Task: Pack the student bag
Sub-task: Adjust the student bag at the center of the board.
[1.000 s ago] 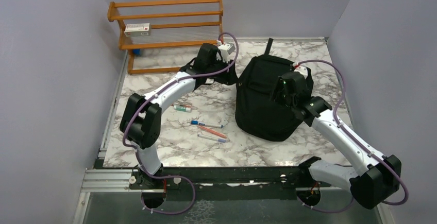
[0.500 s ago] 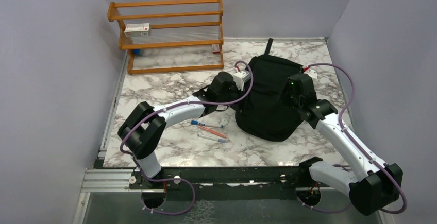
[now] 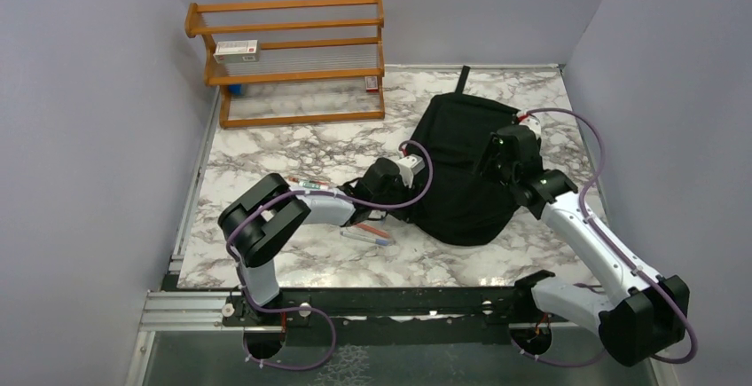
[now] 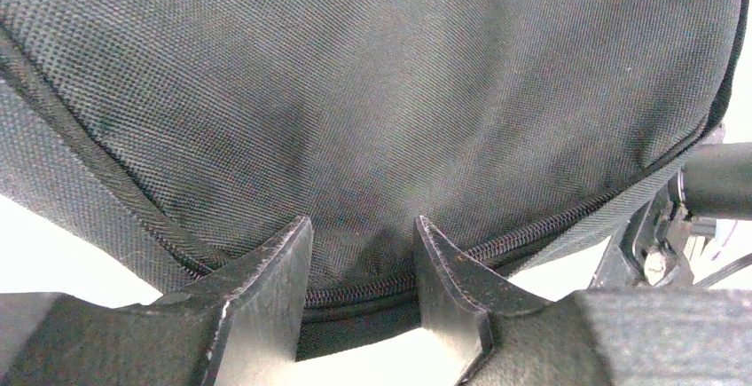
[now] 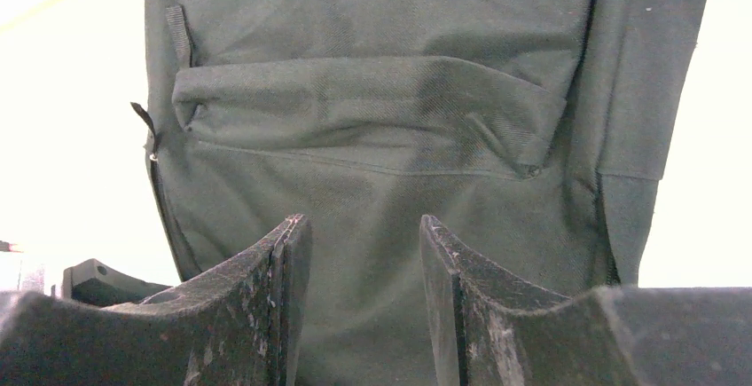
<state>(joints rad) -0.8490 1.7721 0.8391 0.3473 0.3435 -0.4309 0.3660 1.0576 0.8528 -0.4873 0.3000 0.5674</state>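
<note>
The student bag [image 3: 457,151], a large black fabric backpack, lies on the marble table right of centre. My left gripper [image 3: 405,198] is open at the bag's near-left edge. In the left wrist view its jaws [image 4: 364,222] straddle the shut zipper [image 4: 372,295] low on the bag [image 4: 372,84], with nothing held. My right gripper [image 3: 490,173] is open over the bag's right side. In the right wrist view its jaws [image 5: 362,219] hover above the bag's front panel [image 5: 372,191], below a pocket flap [image 5: 355,102].
Several pens [image 3: 367,236] lie on the table left of the bag, partly under my left arm. A wooden shelf rack [image 3: 288,58] stands at the back left with a small box [image 3: 236,48] on it. Grey walls enclose the table.
My left arm has swung from the shelf area down and right to the bag's near-left edge. My right gripper has shifted slightly right over the bag. The bag's outline has changed a little.
</note>
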